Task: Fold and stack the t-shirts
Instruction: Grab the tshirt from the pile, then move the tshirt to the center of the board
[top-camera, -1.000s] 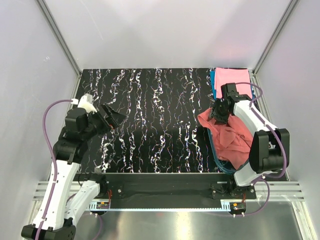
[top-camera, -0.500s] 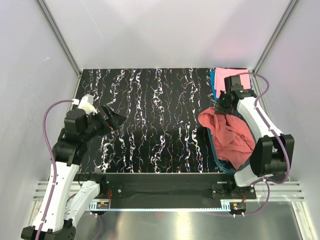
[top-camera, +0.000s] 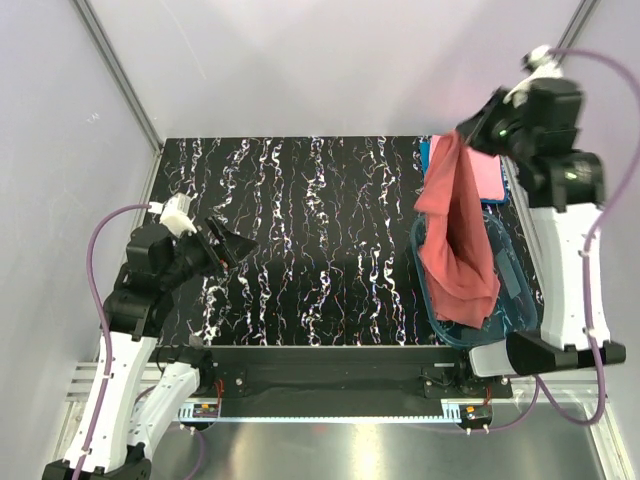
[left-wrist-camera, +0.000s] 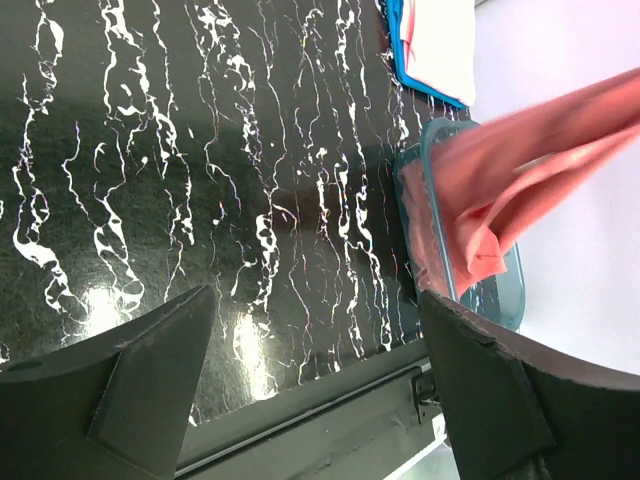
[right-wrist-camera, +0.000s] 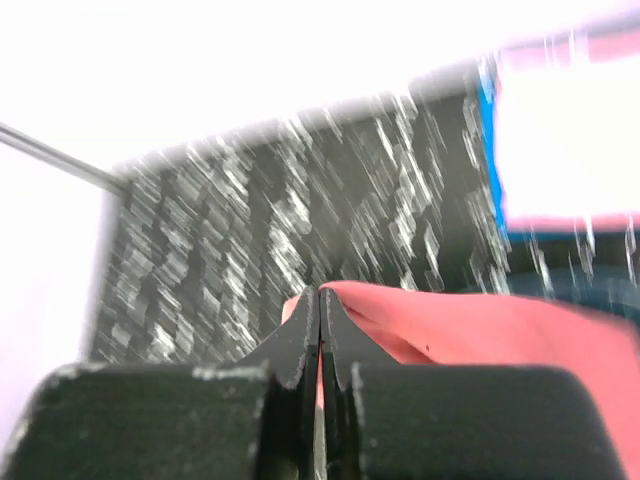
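A lab test cell: plain white panels (top-camera: 300, 60) on aluminium framing (top-camera: 118, 75) enclose a black marbled table (top-camera: 330, 250).

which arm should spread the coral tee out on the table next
Right. Its end effector is shut on the coral t-shirt, which hangs over the clear tub. The left end effector is open and empty, far across the table.

The loose t-shirt (top-camera: 455, 240) is hanging down from the right fingers (right-wrist-camera: 300, 345), its lower end trailing into the tub (top-camera: 515, 290) beneath them. The folded t-shirts (top-camera: 488, 175) are lying one on the other on the bench (top-camera: 320, 220), ahead of those fingers, just beyond the tub. The left fingers (left-wrist-camera: 160, 370) are hovering over the bench, with everything else well off to their right.
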